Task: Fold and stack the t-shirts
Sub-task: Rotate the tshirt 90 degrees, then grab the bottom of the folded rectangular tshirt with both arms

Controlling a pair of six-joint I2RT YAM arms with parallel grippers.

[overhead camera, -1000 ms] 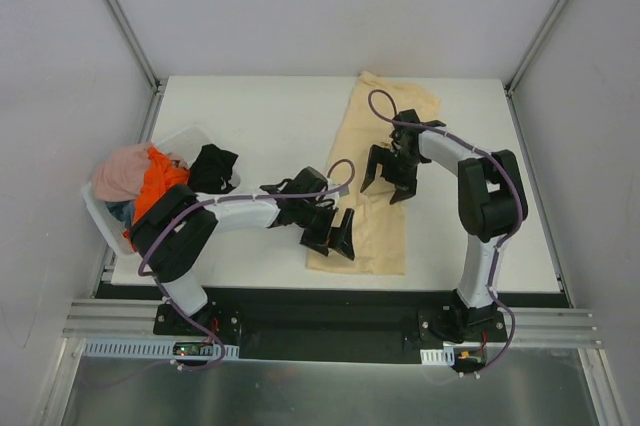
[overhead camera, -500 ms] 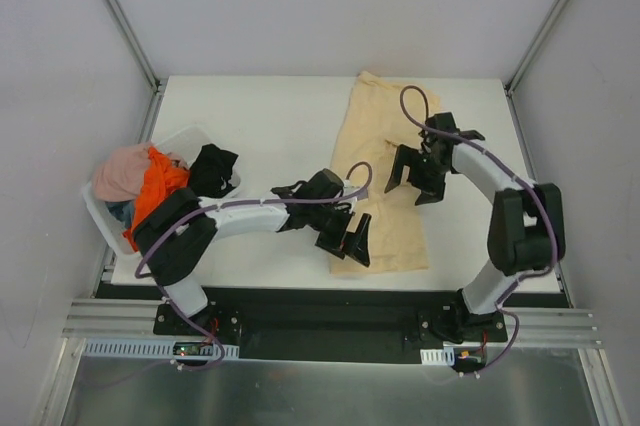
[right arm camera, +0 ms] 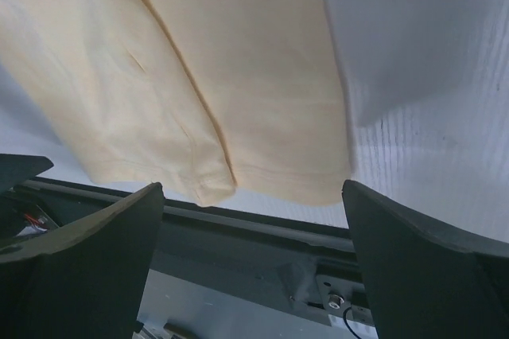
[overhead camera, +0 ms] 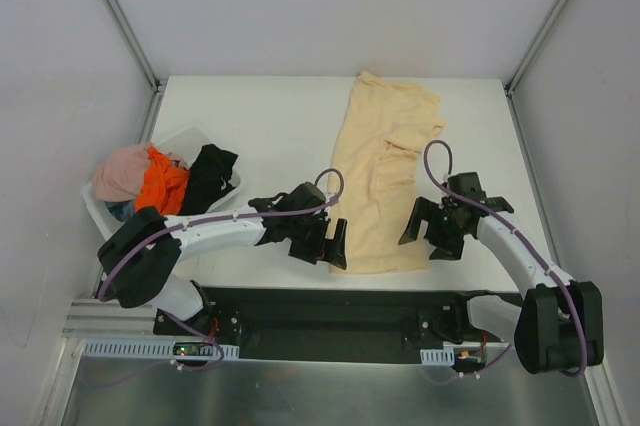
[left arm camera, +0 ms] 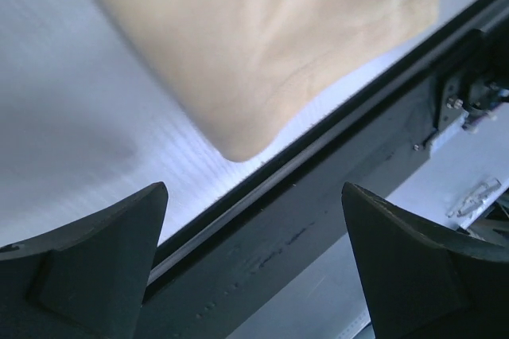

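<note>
A pale yellow-beige t-shirt (overhead camera: 385, 176) lies folded into a long strip from the back of the table to its near edge. Its near left corner (left arm camera: 238, 144) shows in the left wrist view and its hem (right arm camera: 262, 172) in the right wrist view. My left gripper (overhead camera: 328, 243) (left arm camera: 254, 188) hangs open beside the shirt's near left corner, holding nothing. My right gripper (overhead camera: 428, 236) (right arm camera: 253, 188) hangs open at the near right corner, also empty. Pink (overhead camera: 120, 171), orange (overhead camera: 165, 186) and black (overhead camera: 212, 171) t-shirts are heaped in the basket.
The white plastic basket (overhead camera: 100, 211) sits tilted at the table's left edge. A black rail (overhead camera: 330, 296) runs along the near edge, right below both grippers. Grey walls and metal posts enclose the white table (overhead camera: 260, 136).
The right gripper has drawn back toward the near edge, off the shirt. The right arm swung down to the near right. The shirt's near end has shifted right and lies straighter.
</note>
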